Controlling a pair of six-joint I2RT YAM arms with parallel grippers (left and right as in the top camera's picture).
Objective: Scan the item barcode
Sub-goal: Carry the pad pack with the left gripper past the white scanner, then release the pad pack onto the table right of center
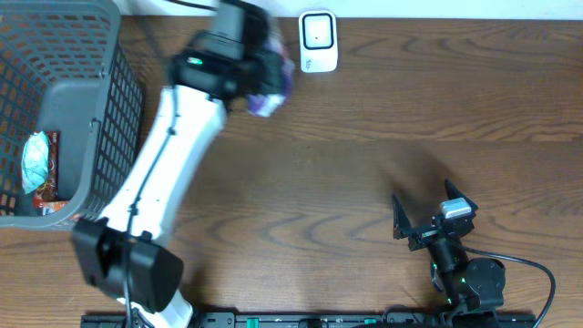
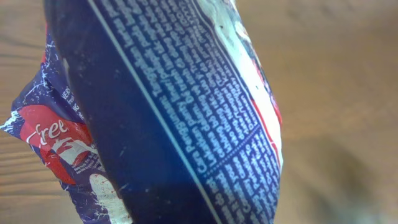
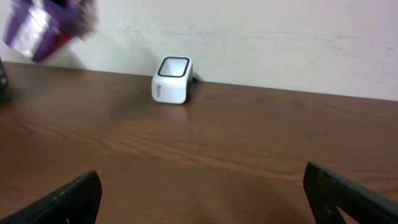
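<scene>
Blue foil with fine white print fills the left wrist view: the packet [image 2: 174, 112] sits right up against the camera, clamped in the left pincer [image 1: 264, 87], which is closed on it. From overhead I see only a purple-blue edge of it poking out beneath the pincer, clear of the table [image 1: 346, 164]. I cannot find the barcode on the face that shows; it is all small text, with a red and white patch toward one crumpled end.

The white scanner [image 1: 318, 41] stands just beyond the left pincer and off to one side, its window facing up. That, I judge, is why the packet is carried high and not slid along the wood: it has to pass over the window with the coded face down. It is near the scanner but not yet above it.

The grey mesh basket [image 1: 91, 109] lies on the far side of the left pincer from the scanner, with a few wrapped items [image 1: 36, 164] in it, probably stock waiting its turn.

The right pincer [image 1: 428, 208] holds nothing, its jaws spread wide, well above the table and well apart from the packet. The scanner is straight ahead of it, so it looks parked out of the way.
</scene>
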